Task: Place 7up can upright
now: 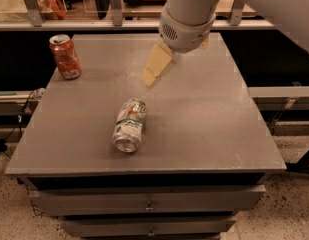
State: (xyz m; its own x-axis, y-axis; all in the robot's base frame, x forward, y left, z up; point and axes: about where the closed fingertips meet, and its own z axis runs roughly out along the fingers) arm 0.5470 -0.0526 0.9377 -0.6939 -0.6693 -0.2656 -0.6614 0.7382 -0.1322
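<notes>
An orange soda can [65, 57] stands upright near the grey table's [209, 134] far-left corner, drawers [149, 199] beneath.

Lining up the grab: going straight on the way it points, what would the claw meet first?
Probably the table top just short of the 7up can lying on its side. The claw hangs above, angled down toward the can's far end; depth is unclear, so it might meet the can instead.

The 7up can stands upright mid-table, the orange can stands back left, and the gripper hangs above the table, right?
Not quite: in the camera view the 7up can lies on its side mid-table. The orange can does stand back left, and the gripper hangs above the table.
</notes>
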